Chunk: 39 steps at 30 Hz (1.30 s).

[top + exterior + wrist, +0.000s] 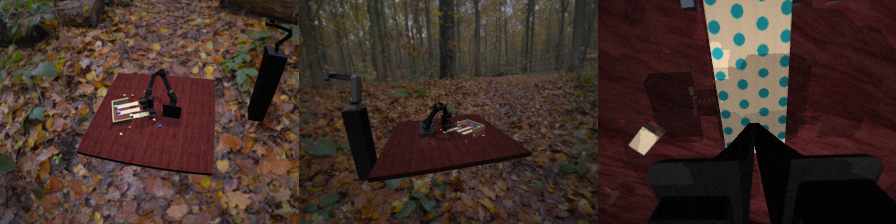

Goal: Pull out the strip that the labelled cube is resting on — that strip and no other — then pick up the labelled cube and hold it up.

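Note:
My gripper [151,113] [445,130] [753,127] is shut, its tips touching or just above the near end of the pale strip with teal dots [141,115] [452,130] [750,85]. I see nothing plainly between the fingers. The dotted strip reaches well out of the tray's open side. A small green cube [131,115] [459,126] is at its far part, by the tray's opening. A magenta cube [118,112] [471,125] and a cyan cube [115,106] [478,126] are at the far ends of two other pale strips. No label is legible on any cube.
The low-walled tray [113,114] [479,129] is open towards the arm. A blue piece [159,125] lies near the arm's base. A small pale block [644,140] lies left of the dotted strip in the wrist view. A red piece [121,94] lies behind the tray.

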{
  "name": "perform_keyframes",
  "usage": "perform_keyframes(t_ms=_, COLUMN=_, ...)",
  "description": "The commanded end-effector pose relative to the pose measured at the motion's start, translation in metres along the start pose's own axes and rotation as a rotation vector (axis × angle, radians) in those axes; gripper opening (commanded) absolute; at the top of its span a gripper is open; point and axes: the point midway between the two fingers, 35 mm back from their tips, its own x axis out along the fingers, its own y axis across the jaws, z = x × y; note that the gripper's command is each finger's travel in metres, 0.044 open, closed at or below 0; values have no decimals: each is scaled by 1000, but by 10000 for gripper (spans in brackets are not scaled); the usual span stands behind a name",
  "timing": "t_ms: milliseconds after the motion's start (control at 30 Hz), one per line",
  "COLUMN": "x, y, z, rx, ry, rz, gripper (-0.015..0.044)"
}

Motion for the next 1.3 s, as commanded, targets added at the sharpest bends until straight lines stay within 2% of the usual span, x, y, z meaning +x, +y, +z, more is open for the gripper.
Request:
perform_keyframes(t_ms=0, x=4, y=1, z=-15, rx=-7, ry=25, rz=3, gripper=0)
perform_keyframes(t_ms=833, x=3, y=1, z=-51, rx=-8, ry=26, rz=3, gripper=0)
perform_keyframes(t_ms=1267, x=3, y=1, z=-52, rx=-8, ry=26, rz=3, gripper=0)
